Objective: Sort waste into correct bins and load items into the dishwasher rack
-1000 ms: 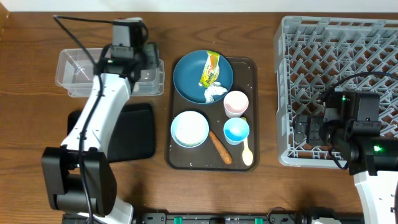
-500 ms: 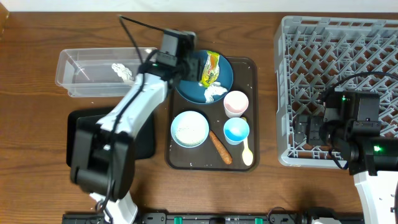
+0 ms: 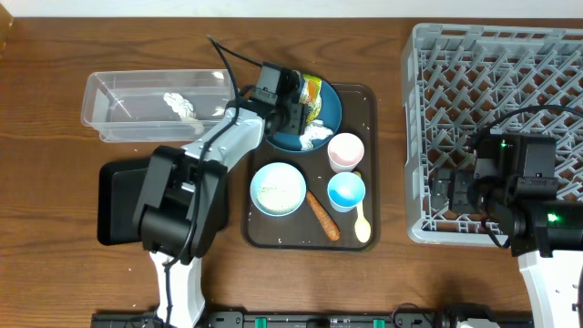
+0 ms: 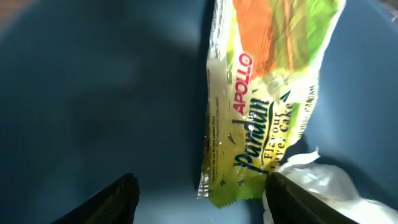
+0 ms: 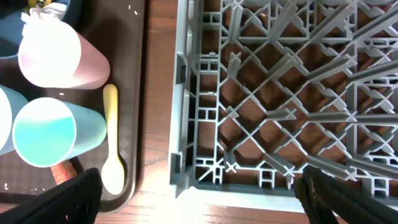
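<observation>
Between the spread jaws of the left gripper (image 4: 199,186), which grasp nothing, you see the near end of the yellow-green snack wrapper (image 4: 261,106). It lies flat on the dark blue plate (image 4: 93,93). Its long axis runs straight away from the wrist camera, across the line joining the 2 fingers, and it sits closer to the right-hand finger. A straight closing should therefore pinch the wrapper across its narrow width. Just beside that same finger, touching the wrapper's end, lies a crumpled white tissue (image 3: 316,135); take care not to catch both at once.

The left arm is the nearer by far. The right gripper (image 5: 199,186) hangs well apart, over the near-left corner of the dishwasher rack (image 3: 496,82), jaws fully spread and empty.

Count on the brown serving tray (image 3: 364,100):
- 1 plate
- 1 wrapper
- 1 tissue
- 1 light blue bowl (image 3: 278,189) holding rice grains, too fine to number
- 1 pink cup (image 3: 346,151)
- 1 light blue cup (image 3: 346,191)
- 1 yellow spoon (image 3: 362,223)
- 1 carrot-like stick (image 3: 322,216)

Left of it on the wooden surface (image 3: 55,55) stand 2 bins. The clear tub (image 3: 109,114) already holds a second tissue (image 3: 180,105), making 2 tissues in all. The black tray (image 3: 114,196) is partly hidden by the arm. The 1 rack carries nothing.
</observation>
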### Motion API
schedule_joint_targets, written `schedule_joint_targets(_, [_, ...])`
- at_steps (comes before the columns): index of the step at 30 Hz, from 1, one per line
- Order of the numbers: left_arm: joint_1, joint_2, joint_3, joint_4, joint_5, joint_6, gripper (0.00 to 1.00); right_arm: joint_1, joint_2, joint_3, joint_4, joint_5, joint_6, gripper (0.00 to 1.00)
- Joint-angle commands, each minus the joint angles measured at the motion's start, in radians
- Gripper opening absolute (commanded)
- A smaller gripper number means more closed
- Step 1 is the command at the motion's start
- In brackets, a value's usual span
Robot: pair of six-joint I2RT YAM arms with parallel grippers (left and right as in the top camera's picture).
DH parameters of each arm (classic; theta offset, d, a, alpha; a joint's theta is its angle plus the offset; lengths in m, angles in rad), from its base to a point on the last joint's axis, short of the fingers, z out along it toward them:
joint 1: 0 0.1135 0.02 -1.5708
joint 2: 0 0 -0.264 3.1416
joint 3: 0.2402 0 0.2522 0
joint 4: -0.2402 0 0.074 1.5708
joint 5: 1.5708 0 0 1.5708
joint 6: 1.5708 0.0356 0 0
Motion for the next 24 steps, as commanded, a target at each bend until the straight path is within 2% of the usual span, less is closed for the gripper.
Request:
schedule_joint_targets(1, [-0.016,0.021,0.008,0.010,0.002,0.002,0.68,-0.005,0.001,0.020,-0.002,-0.001,0.009,0.99])
schedule_joint_targets(6, [-0.026,0.036,0.008,0.028,0.001,0.003,0.66,-0.005,0.001,0.020,-0.002,0.000,0.009,0.99])
schedule_joint_targets(8, [-0.026,0.036,0.008,0.032,-0.002,0.002,0.56,-0.005,0.001,0.020,-0.002,0.000,0.009,0.99])
schedule_joint_targets(11, [-0.026,0.036,0.008,0.027,-0.002,0.002,0.36,-0.005,0.001,0.020,-0.002,-0.001,0.009,0.99])
schedule_joint_targets(17, [-0.027,0.036,-0.004,0.022,-0.002,0.002,0.19,-0.005,0.001,0.020,-0.002,-0.001,0.009,0.99])
schedule_joint_targets(18, [-0.027,0.036,-0.009,0.021,-0.002,0.002,0.19,-0.005,0.001,0.020,-0.003,0.000,0.009,0.99])
schedule_joint_targets(21, [-0.027,0.036,-0.017,0.020,-0.002,0.002,0.08,-0.005,0.001,0.020,-0.002,-0.001,0.009,0.99])
schedule_joint_targets(24, [-0.026,0.035,-0.017,0.023,-0.002,0.003,0.06,-0.005,0.001,0.020,-0.003,-0.001,0.009,0.99])
